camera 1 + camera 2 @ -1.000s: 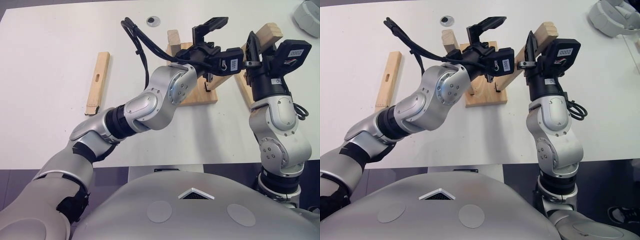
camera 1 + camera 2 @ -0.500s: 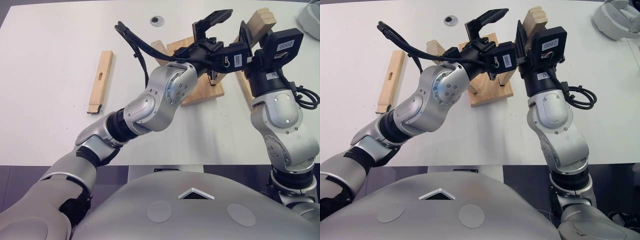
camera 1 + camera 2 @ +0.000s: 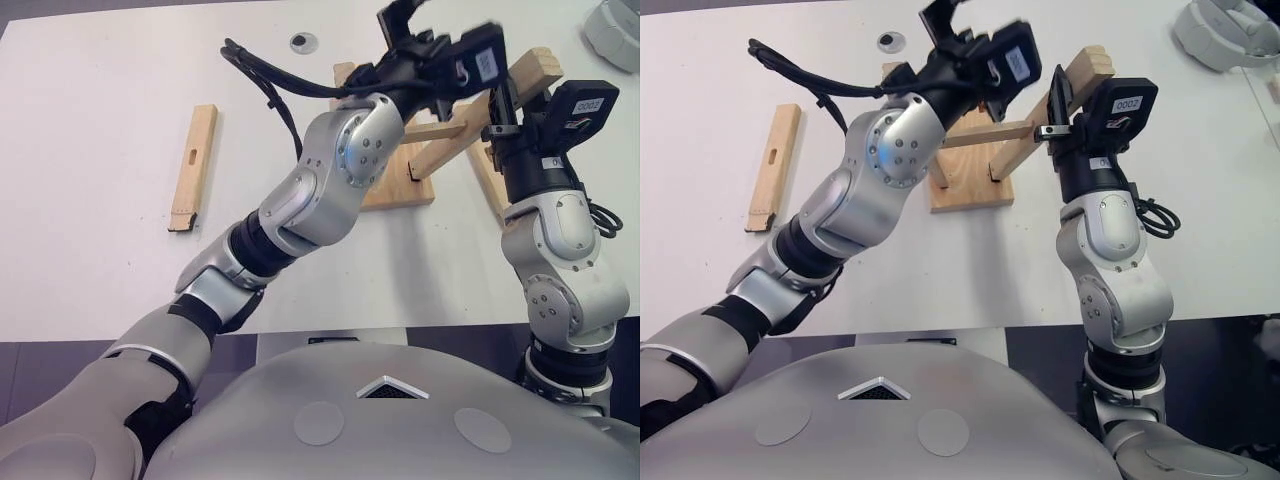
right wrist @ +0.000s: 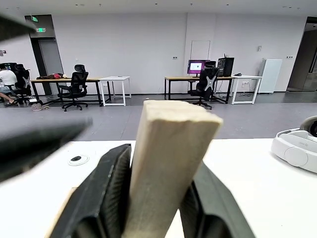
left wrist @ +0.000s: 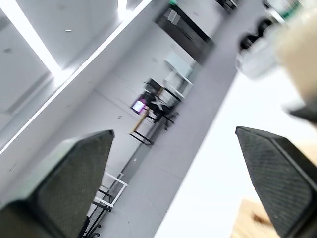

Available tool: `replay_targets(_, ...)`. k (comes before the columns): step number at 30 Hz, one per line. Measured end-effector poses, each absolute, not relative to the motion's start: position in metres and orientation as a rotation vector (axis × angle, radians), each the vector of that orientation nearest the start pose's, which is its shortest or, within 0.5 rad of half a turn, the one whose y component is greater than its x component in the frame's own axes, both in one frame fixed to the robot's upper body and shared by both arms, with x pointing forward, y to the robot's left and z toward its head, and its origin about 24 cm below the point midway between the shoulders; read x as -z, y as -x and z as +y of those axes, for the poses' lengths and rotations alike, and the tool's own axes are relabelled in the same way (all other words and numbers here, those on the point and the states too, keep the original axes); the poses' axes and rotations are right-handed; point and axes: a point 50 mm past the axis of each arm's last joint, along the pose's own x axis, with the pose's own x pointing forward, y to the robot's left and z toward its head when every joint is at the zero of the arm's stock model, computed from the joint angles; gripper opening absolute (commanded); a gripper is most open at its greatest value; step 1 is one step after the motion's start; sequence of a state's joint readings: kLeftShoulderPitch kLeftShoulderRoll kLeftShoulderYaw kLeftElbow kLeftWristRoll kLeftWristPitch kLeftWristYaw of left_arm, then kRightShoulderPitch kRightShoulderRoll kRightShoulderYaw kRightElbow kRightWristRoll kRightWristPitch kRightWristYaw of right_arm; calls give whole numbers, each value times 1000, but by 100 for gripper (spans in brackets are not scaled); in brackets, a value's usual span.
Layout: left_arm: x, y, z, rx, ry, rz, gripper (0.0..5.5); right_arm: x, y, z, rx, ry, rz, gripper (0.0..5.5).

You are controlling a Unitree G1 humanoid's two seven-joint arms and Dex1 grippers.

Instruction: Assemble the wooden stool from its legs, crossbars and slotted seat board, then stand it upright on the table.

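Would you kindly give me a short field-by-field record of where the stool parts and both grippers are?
left gripper: open, empty, raised near the seat board
right gripper: shut on the tilted leg
leg: lower end at the seat board
seat board: flat on the table
crossbar: off the table, meeting the held leg
slotted piece: loose, flat on the table, robot's left

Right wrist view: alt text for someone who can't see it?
The right end effector clamps a pale wooden leg between black fingers. Behind lie a white table and an office with desks and chairs.
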State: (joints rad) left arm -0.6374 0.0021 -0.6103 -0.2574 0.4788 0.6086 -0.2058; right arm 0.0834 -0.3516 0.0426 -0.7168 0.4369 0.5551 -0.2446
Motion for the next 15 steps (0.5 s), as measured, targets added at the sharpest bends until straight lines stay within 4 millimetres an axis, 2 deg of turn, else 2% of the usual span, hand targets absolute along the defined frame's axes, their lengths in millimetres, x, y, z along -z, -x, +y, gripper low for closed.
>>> replay_targets(1, -205, -272, -14, 540, -598, -387, 452, -133, -214, -164, -53, -22, -14, 127)
replay_targets(3, -228, -274, -7, 502, -372, -423, 452, -132, -214, -165, -46, -12, -12, 188)
replay_targets(4, -238, -273, -2, 504, -310, -453, 452, -122, -215, -167, -50, 25, 45, 202)
replay_targets(5, -249, -278, 13, 471, -217, -469, 452, -104, -212, -167, -60, 39, 133, 222)
replay_targets(8, -269, -290, 54, 348, -12, -470, 452, -103, -212, -169, -51, 76, 125, 265)
replay_targets(10, -288, -292, 64, 319, 42, -513, 452, -103, -213, -171, -38, 81, 112, 289)
replay_targets(12, -289, -292, 66, 323, 68, -514, 452, -102, -215, -173, -36, 71, 103, 289)
replay_targets(15, -291, -293, 80, 274, 103, -512, 452, -103, -216, -174, -34, 68, 81, 289)
